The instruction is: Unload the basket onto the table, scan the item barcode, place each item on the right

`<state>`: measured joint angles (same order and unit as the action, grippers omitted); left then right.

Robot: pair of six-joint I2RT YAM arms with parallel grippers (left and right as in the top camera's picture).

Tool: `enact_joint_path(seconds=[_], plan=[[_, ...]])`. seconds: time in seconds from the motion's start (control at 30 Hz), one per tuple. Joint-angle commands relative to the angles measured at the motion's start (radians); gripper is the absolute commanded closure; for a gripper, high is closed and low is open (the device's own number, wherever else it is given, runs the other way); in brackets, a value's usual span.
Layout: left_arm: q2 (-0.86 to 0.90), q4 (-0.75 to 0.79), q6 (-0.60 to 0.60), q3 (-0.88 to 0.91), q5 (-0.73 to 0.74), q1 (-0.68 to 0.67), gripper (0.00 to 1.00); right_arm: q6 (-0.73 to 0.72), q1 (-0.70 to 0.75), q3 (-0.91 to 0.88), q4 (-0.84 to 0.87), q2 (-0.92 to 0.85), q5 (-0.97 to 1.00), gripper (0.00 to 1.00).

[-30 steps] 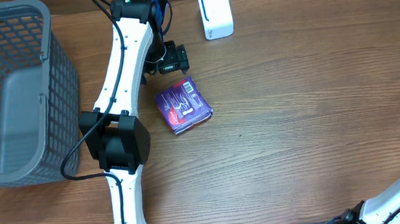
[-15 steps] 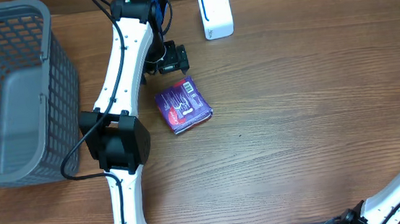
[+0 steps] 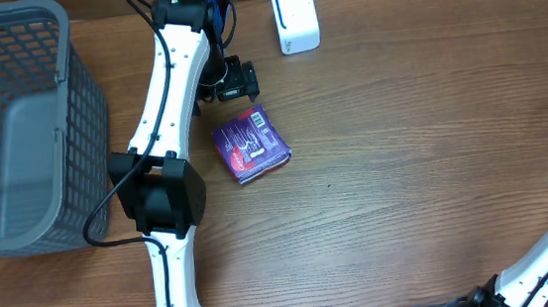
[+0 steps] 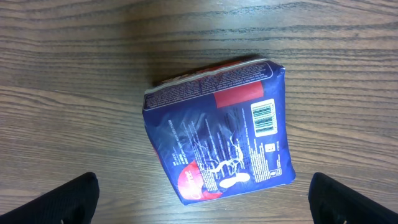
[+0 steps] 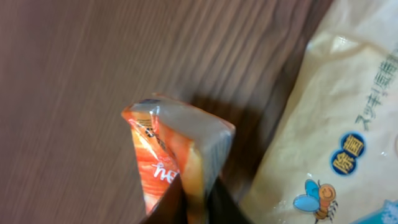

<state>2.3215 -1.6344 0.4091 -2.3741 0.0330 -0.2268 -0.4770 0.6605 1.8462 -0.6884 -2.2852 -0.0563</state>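
While blue packet (image 3: 251, 145) lies skewed, barcode up | left fingers (image 4: 62, 202) open | right fingers (image 5: 165, 208) unclear

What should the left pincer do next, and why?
Probably lower the left pincer straight down around the purple packet: its jaws stand wide open above it, and the packet lies flat on the table, barcode up, not yet gripped.

packet (image 3: 251, 144): dark blue, red patches | basket (image 3: 89, 115): grey lattice | scanner (image 3: 295, 18): white, blue
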Motion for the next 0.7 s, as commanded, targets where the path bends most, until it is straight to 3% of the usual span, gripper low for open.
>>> enact_joint_path(seconds=[0.0,0.1,0.27,0.47,0.57,0.67], plan=[[0.000,-0.002,-0.002,-0.016,0.008,0.003,0.00,0.006,0.003,0.005,-0.003,-0.013,-0.008,0.45],[0.000,-0.003,-0.002,-0.016,0.008,0.003,0.00,0.013,0.005,0.007,-0.021,0.004,0.006,0.31],[0.000,-0.002,-0.002,-0.016,0.008,0.003,0.00,0.013,0.016,0.008,-0.035,0.121,0.021,0.30],[0.000,-0.002,-0.002,-0.016,0.008,0.003,0.00,0.013,0.014,0.008,-0.032,0.320,-0.010,0.21],[0.000,-0.002,-0.002,-0.016,0.008,0.003,0.00,0.013,0.014,0.008,-0.048,0.404,-0.151,0.16],[0.000,-0.003,-0.002,-0.016,0.008,0.003,0.00,0.013,0.010,0.008,-0.122,0.458,-0.476,0.13]])
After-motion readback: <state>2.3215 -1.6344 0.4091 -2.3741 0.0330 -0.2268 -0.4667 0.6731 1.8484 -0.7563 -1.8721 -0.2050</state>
